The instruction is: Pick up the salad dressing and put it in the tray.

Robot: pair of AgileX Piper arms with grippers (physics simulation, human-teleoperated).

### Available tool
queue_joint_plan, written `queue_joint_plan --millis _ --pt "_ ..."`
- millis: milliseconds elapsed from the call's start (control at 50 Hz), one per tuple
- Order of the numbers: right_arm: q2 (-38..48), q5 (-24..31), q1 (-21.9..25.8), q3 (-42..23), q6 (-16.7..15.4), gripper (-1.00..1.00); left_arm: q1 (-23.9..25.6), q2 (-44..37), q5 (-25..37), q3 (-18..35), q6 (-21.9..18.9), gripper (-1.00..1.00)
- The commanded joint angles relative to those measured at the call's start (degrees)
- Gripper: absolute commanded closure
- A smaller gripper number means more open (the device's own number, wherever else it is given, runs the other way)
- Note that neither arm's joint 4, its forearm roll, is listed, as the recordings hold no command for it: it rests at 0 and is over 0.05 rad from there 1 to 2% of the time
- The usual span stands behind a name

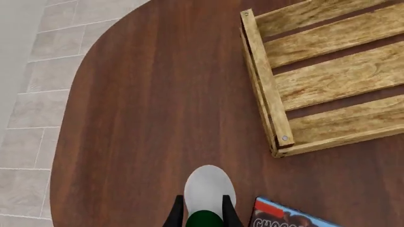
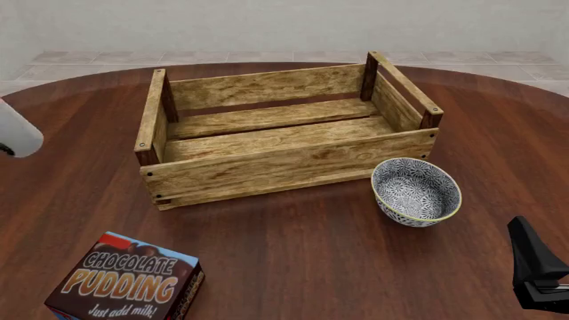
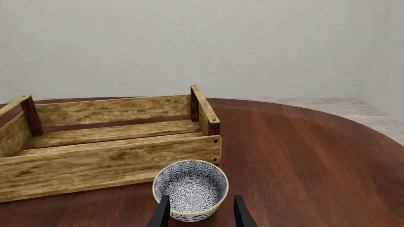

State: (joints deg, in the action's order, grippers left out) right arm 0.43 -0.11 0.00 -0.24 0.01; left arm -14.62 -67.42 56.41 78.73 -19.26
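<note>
The salad dressing [image 1: 208,184], a white bottle with a dark green cap, sits between the fingers of my left gripper [image 1: 202,205], which is shut on it above the table. In the front view only its white rounded end [image 2: 13,130] shows, raised at the far left edge, left of the tray. The tray [image 2: 294,163] is a light-wood slatted crate with nothing in it; it also shows in the left wrist view [image 1: 268,85] and the right wrist view [image 3: 113,158]. My right gripper [image 3: 202,203] stands open near the table's front right [image 2: 538,267].
A blue-and-white patterned bowl [image 2: 415,190] stands in front of the tray's right corner, just beyond the right gripper's fingers [image 3: 189,187]. A brown chocolate pudding box [image 2: 124,280] lies at the front left [image 1: 284,217]. The rounded table edge [image 1: 69,123] runs close to the left gripper.
</note>
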Motion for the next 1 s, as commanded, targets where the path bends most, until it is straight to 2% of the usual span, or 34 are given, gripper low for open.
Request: queue_joint_plan --millis 20,120,320,540,600,680,800,840,880,920,960,1000 --pt "0.0 0.0 0.0 0.0 -0.01 -1.0 4.57 -5.82 0.38 7.67 -2.12 1.0" --pt "-0.02 0.0 0.0 0.0 -0.01 -1.0 5.9 -8.11 0.52 10.15 -3.15 1.0" --pt "0.0 0.0 0.0 0.0 0.0 -1.0 10.25 -14.04 2.22 18.4 -5.35 1.0" --pt "0.0 0.0 0.01 0.0 -0.01 -1.0 13.87 -18.66 2.14 22.89 -6.79 1.0" --pt "0.0 0.0 0.0 0.0 -0.01 -1.0 14.8 -20.13 2.75 25.3 -7.05 1.0" --pt "-0.01 0.0 0.0 0.0 0.01 -1.0 17.05 -23.36 5.11 31.12 -7.16 1.0" --pt "0.0 0.0 0.01 0.0 0.0 -1.0 19.73 -26.47 5.26 34.2 -7.76 1.0" --pt "0.0 0.0 -0.01 0.0 0.0 -1.0 20.23 -27.05 3.79 33.67 -8.13 1.0" --pt "0.0 0.0 0.0 0.0 0.0 -1.0 20.89 -29.63 5.35 38.13 -8.07 1.0" --pt "-0.01 0.0 0.0 0.0 0.0 -1.0 21.17 -30.55 5.74 39.49 -8.02 1.0" --pt "0.0 0.0 0.0 0.0 0.01 -1.0 23.35 -33.45 7.69 44.73 -6.59 1.0" --pt "-0.01 0.0 0.0 0.0 -0.01 -1.0 23.95 -35.58 8.67 47.84 -6.62 1.0"
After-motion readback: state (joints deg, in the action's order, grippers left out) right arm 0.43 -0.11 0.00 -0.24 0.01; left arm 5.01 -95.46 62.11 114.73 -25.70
